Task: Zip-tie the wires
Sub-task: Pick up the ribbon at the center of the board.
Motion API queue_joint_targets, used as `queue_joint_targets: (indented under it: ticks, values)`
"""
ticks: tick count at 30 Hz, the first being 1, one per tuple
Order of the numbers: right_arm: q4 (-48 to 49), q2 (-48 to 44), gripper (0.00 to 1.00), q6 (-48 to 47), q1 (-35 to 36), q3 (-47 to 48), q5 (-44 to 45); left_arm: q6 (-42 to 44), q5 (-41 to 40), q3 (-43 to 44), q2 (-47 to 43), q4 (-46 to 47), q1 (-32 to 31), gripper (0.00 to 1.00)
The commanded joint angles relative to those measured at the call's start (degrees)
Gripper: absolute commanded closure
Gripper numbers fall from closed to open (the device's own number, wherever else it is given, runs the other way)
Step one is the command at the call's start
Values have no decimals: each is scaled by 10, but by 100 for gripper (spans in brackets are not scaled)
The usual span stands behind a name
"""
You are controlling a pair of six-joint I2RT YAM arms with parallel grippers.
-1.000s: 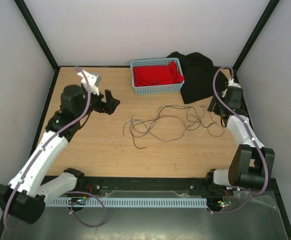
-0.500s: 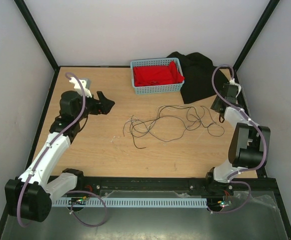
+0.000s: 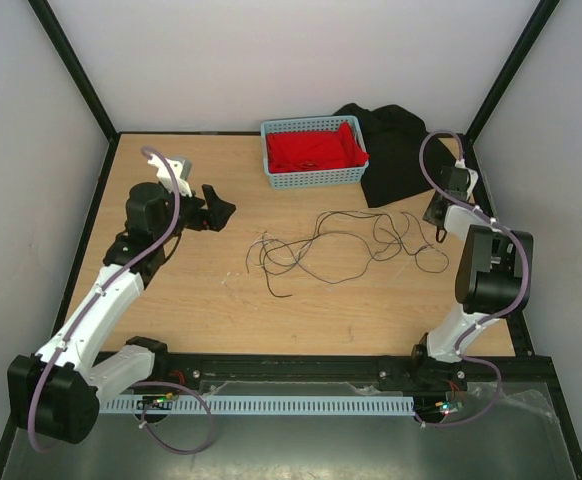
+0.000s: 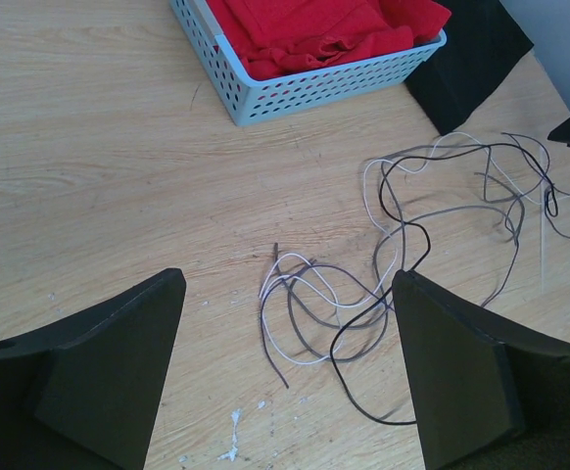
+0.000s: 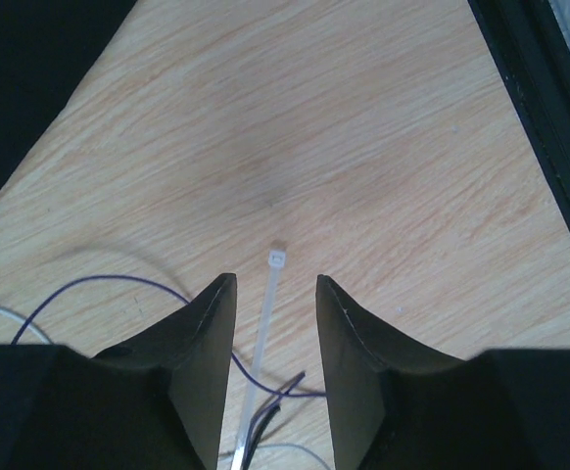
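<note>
Right jaws: two dark, matte, wedge-shaped fingers, parted with a clear gap and pinching nothing. Zip tie [image 5: 265, 333] lies flat on the tabletop [image 5: 383, 147] in that gap, touching neither finger as far as the wrist view shows. Long axis: nearly in line with the fingers, square head at the far end just beyond the tips, strap running back under the wrist. Material: pale, translucent plastic; thin, flat, stiff-looking.

Left jaws: same dark wedges, spread wide, empty, held above bare wood on the left side of the tabletop.

Wires [image 3: 341, 245]: loose tangle on the middle of the tabletop, between the two arms. Very thin, limp strands in black, grey and whitish, lying in open curly loops; the overall spread runs left to right. The right end of the tangle lies near the right jaws, with a few strands reaching beside the tie's strap. The left end sits apart from the left jaws, ahead of them. Right arm [image 3: 491, 270] is the nearer to both tie and wires.

Judgement: the coming move looks like a pinch on the tie; slim and flat on the wood, it may slip or pivot.

Surroundings: tabletop of light, smooth wood grain. Basket [image 4: 334, 83], pale blue perforated plastic, holds red cloth [image 4: 314, 24] at the far edge. Black cloth [image 3: 396, 150] is heaped just beside the basket.
</note>
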Motion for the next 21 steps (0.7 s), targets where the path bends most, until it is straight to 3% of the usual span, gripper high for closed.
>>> queue_joint_targets:
  ticks: [1,14,21]
  values:
    - [9,26,53,0,-3,24,9,7,-3,4,3,24,1,11]
    - [18,61,55,5,-5,25,6,11,-2,9,21,24,2,11]
    - [21,75,61,6,-5,25,7,15,-5,8,26,24,2,11]
